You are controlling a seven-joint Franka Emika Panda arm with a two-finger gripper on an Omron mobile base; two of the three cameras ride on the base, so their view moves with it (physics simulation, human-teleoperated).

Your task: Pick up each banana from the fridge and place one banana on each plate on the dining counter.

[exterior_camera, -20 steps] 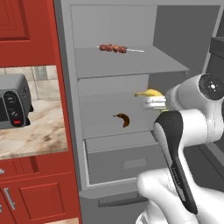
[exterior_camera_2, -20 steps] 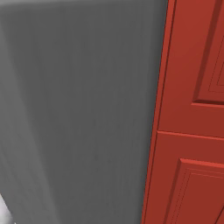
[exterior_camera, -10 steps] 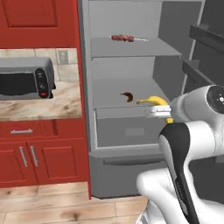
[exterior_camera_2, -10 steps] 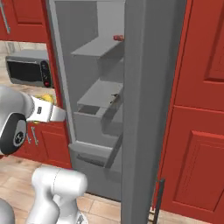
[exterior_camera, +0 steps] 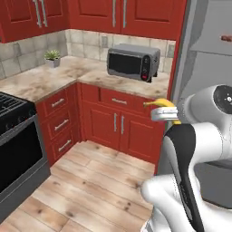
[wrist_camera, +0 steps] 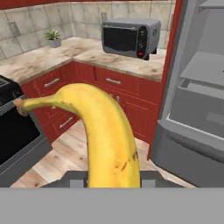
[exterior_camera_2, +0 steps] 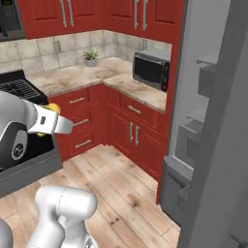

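My gripper [exterior_camera: 164,113] is shut on a bright yellow banana [exterior_camera: 160,103], held in the air at about counter height, clear of the fridge [exterior_camera: 206,41]. In the hand view the banana [wrist_camera: 107,131] rises big from between the fingers, its stem pointing left. From the right base view the banana [exterior_camera_2: 50,109] peeks out behind the white hand [exterior_camera_2: 48,122]. The grey fridge [exterior_camera_2: 206,121] stands open on the right, its pale shelves and drawer [wrist_camera: 201,103] in sight. The plates and the dining counter are out of view.
A microwave [exterior_camera: 131,61] and a small potted plant [exterior_camera: 53,56] stand on the L-shaped counter over red cabinets [exterior_camera: 115,124]. A black stove [exterior_camera: 16,140] is at the left. The open fridge door [exterior_camera_2: 227,184] juts out close on the right. Wooden floor [exterior_camera: 90,181] lies ahead.
The base has turned away from the fridge, so the whole scene has swept right and the kitchen corner has come into view. The banana stays in my shut gripper.
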